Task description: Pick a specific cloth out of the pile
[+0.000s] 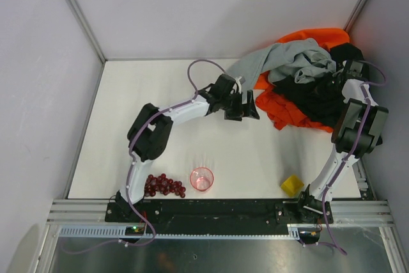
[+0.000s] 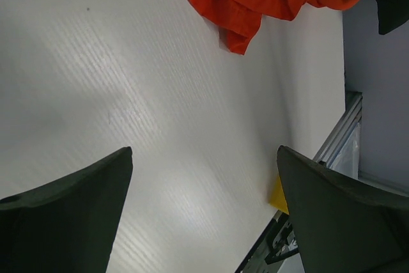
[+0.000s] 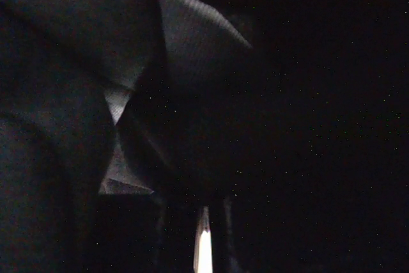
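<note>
The red cloth (image 1: 281,112) lies at the near edge of the pile (image 1: 297,62), not pulled out yet. The left pincer (image 2: 204,158) gapes empty beside the pile. The right pincer (image 1: 345,78) is buried in it; I cannot tell its grip.

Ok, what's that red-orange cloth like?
The red-orange cloth looks thin and soft, with folds and a stitched seam. It lies crumpled on the white table at the near-left edge of the pile, partly tucked under black cloth. The left gripper sits just beside it, jaws open, not touching.
</note>
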Robot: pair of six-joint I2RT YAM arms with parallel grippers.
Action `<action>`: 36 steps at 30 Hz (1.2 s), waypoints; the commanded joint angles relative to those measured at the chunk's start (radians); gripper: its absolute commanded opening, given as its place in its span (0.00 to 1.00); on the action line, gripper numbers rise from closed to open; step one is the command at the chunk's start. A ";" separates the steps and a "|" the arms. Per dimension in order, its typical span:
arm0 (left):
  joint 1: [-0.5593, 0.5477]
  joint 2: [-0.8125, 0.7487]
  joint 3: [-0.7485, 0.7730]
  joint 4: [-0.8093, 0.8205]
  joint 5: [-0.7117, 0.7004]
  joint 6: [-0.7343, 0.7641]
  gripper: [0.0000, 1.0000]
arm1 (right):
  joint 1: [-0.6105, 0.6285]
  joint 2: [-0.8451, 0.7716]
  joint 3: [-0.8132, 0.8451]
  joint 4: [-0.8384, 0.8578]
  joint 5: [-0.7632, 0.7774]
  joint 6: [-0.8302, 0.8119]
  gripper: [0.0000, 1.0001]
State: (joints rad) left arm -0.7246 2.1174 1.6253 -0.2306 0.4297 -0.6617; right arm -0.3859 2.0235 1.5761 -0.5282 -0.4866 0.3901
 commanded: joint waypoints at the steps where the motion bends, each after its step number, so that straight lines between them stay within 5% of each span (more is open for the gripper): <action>1: -0.018 0.080 0.124 0.014 0.072 -0.087 1.00 | -0.030 0.037 -0.046 -0.027 0.064 0.026 0.00; 29: -0.118 0.610 0.712 0.014 0.032 -0.452 0.98 | -0.037 0.004 -0.078 -0.004 0.030 0.024 0.00; 36: -0.130 0.754 0.890 0.046 -0.012 -0.539 0.91 | -0.037 0.015 -0.077 -0.004 0.016 0.018 0.00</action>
State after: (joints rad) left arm -0.8448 2.7930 2.4542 -0.1753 0.4808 -1.1370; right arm -0.3969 2.0083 1.5349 -0.4778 -0.5251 0.3916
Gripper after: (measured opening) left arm 0.936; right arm 0.009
